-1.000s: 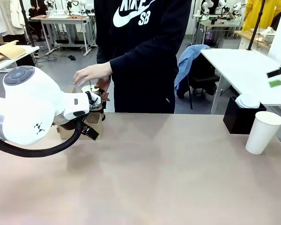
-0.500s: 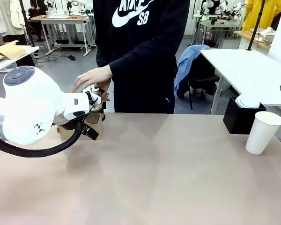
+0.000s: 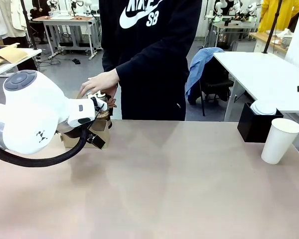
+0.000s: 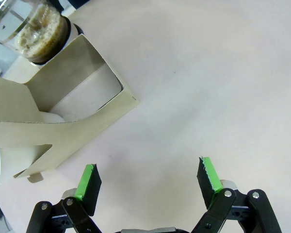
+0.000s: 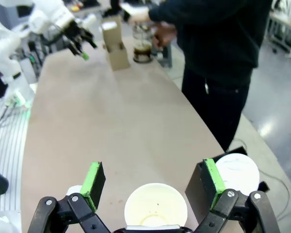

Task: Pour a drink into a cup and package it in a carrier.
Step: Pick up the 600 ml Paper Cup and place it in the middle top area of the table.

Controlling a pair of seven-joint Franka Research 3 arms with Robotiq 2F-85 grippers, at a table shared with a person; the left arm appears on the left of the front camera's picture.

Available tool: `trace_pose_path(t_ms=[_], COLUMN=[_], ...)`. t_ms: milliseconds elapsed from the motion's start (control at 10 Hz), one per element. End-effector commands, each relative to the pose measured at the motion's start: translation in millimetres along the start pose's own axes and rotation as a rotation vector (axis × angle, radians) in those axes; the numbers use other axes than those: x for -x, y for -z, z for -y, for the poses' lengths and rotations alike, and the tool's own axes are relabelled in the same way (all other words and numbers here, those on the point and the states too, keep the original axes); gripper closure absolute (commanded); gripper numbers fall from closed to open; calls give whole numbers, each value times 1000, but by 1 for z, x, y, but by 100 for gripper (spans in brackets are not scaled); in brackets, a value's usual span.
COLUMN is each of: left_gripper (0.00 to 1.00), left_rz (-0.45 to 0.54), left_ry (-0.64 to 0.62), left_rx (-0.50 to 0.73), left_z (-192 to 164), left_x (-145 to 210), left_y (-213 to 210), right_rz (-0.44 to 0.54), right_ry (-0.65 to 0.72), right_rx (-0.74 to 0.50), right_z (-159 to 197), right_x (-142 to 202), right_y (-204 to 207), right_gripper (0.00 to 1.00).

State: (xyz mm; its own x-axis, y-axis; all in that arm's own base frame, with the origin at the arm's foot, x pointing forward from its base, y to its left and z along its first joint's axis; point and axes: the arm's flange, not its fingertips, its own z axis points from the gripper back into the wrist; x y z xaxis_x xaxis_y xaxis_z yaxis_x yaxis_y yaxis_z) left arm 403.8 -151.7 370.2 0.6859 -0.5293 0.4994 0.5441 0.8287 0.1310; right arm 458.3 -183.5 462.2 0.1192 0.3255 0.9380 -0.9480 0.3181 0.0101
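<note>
The white paper cup [image 3: 280, 140] stands open-topped and without a lid at the table's right edge. In the right wrist view the cup [image 5: 155, 208] looks empty, straight below my open right gripper [image 5: 154, 179]. The brown cardboard carrier [image 3: 92, 133] stands at the far left; my open left gripper [image 4: 148, 180] hovers over bare table just beside the carrier [image 4: 63, 114]. Behind it is a glass pitcher [image 4: 31, 26] holding the brown drink [image 5: 142, 49]. A person's hand [image 3: 100, 81] rests on the pitcher's top.
A black box [image 3: 254, 127] with a stack of white lids [image 3: 264, 107] sits just left of the cup. My large white left arm [image 3: 30, 117] covers the table's left side. The person stands at the far edge behind the carrier. A white table stands at the right.
The person's hand has come down onto the pitcher's top. My right gripper has slid right, almost out of the front view. The left arm has not moved.
</note>
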Motion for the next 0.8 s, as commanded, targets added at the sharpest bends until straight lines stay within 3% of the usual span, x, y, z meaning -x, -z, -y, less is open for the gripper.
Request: trace_pose_path(t_ms=[0, 400, 700], left_gripper=[0, 0, 0], left_rz=[0, 0, 0], left_ry=[0, 0, 0], left_rx=[0, 0, 0], left_z=[0, 0, 0], left_x=[0, 0, 0], left_y=[0, 0, 0], right_rz=[212, 378, 363], right_ry=[-39, 8, -28], right_rx=[-117, -33, 27], right_z=[29, 47, 41], right_x=[41, 127, 181], right_y=[-23, -38, -29], right_gripper=[0, 0, 0])
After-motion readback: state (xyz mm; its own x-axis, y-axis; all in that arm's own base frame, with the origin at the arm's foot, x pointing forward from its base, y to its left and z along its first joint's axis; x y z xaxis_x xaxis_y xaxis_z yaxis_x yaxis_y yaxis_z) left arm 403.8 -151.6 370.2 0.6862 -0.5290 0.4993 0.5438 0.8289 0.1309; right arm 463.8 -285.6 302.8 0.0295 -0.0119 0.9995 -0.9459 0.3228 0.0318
